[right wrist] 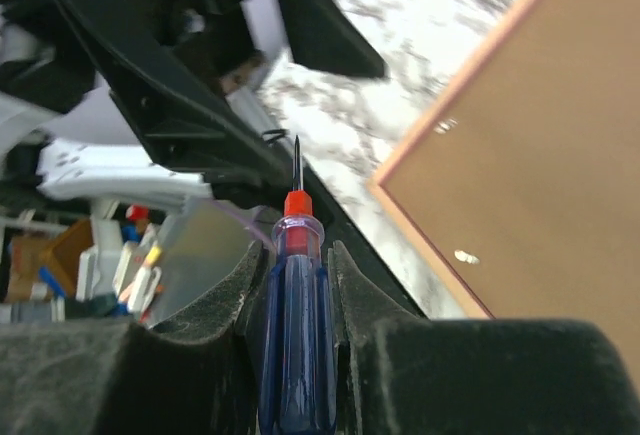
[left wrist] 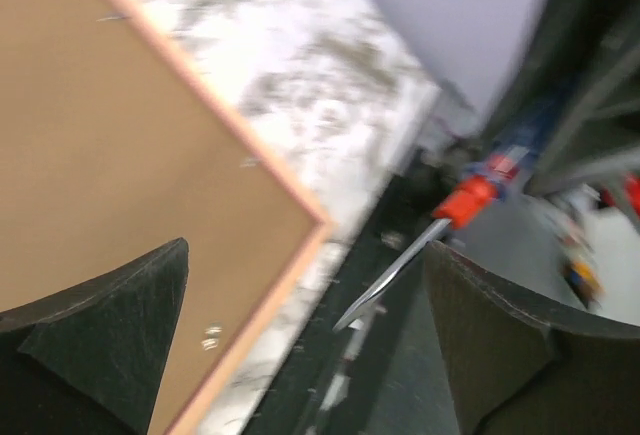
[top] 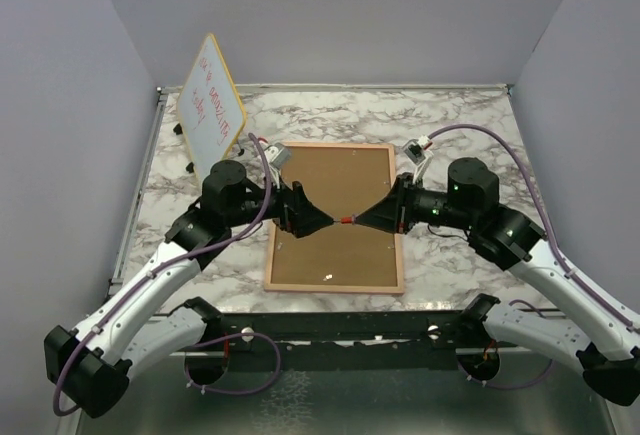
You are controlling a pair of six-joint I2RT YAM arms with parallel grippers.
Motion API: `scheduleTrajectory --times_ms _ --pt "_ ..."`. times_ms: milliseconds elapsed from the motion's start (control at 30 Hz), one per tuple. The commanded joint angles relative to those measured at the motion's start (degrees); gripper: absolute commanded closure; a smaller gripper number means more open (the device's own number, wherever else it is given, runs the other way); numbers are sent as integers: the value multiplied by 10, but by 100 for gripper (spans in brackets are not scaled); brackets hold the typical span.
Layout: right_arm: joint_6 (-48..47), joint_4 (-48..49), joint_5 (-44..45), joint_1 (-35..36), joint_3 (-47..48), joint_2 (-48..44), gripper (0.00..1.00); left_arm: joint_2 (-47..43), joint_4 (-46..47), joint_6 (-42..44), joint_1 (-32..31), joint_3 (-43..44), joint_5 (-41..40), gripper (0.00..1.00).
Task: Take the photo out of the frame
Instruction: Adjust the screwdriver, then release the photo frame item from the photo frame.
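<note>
Fibreboard-backed frame (top: 340, 175), one; one screwdriver (right wrist: 297, 300); one whiteboard (top: 213, 105); left pincer (top: 322, 219), right pincer (top: 365, 220).

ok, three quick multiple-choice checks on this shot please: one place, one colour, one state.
1. Where is the screwdriver? A in the left tool B in the right tool C held by neither
2. Its handle colour? A green B blue C yellow
3. The frame lies? A back up B glass up C propped upright
Key: 1B, the right tool clamps the handle and the left tool is open. 2B, the handle is blue under a red collar. 3A, the brown fibreboard back faces up.
</note>
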Motion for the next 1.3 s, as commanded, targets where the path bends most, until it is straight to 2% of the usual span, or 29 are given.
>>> scheduleTrajectory --times_ms 0,100,200,333,533,700,933,1100,1267 --pt "16 -146 142 3 29 22 99 -28 -208 69 6 6 -300 1" --pt "45 -214 188 3 39 48 99 -29 -251 36 6 -7 -419 1" --pt "77 -212 195 3 16 43 99 -10 -290 -8 7 -17 -502 1" --pt "96 -203 205 3 -14 13 99 16 -320 -69 7 -36 -564 1" --pt "83 -309 270 3 28 22 99 29 -318 -153 7 -60 -637 1" --pt "79 -356 297 13 60 34 99 38 -282 -176 7 -90 -639 1" --pt "54 -396 342 28 94 58 99 62 -225 -160 7 -136 -620 1" --pt "71 -437 362 43 104 89 99 80 -176 -139 7 -169 -556 1" --pt "121 -477 434 77 105 134 99 79 -161 -147 7 -186 -546 9"
